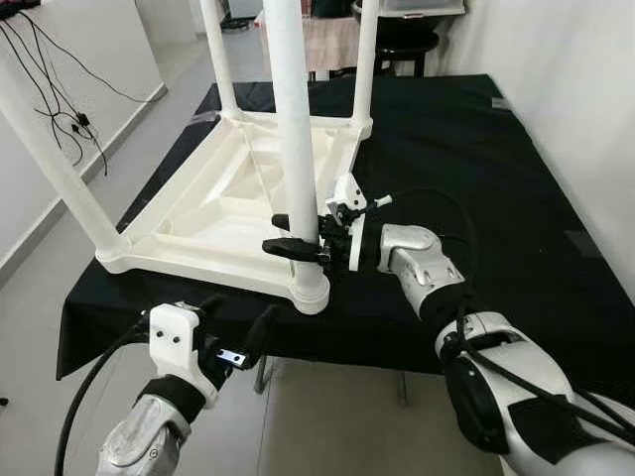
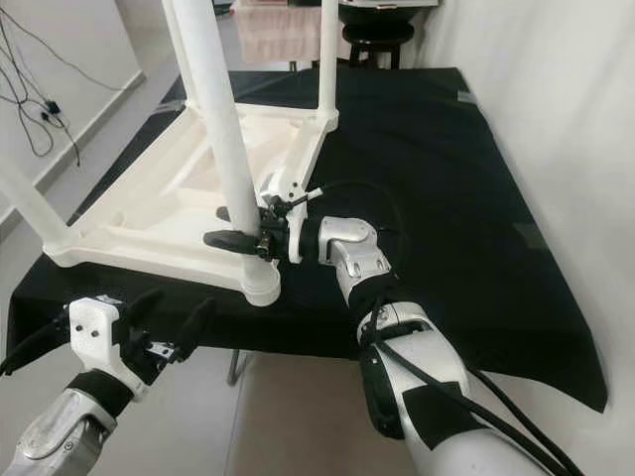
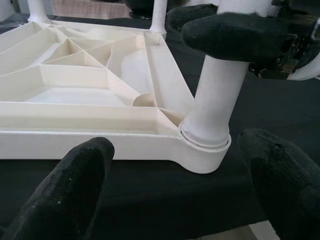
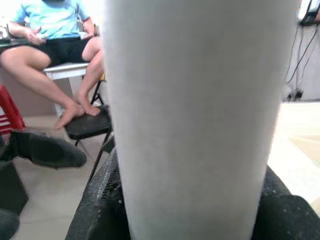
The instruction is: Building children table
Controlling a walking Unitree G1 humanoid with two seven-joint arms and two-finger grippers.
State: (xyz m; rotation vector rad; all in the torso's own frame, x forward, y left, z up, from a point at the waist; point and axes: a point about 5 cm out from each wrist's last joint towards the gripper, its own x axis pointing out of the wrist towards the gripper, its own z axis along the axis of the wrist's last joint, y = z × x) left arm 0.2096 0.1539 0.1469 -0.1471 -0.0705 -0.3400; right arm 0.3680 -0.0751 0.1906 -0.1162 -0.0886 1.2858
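Here we found the near leg [image 1: 295,149] upright in its corner socket [image 1: 310,290] of the upturned table top [image 1: 213,213].
The right gripper [image 1: 296,236] clasped it just above the socket; the left gripper [image 1: 235,327] hung spread, empty, near that corner.

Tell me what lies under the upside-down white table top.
A black cloth lies directly under the table top, covering a supporting table whose surface stays hidden. The right gripper clamps the near leg; the left gripper is open, near the cloth's edge.
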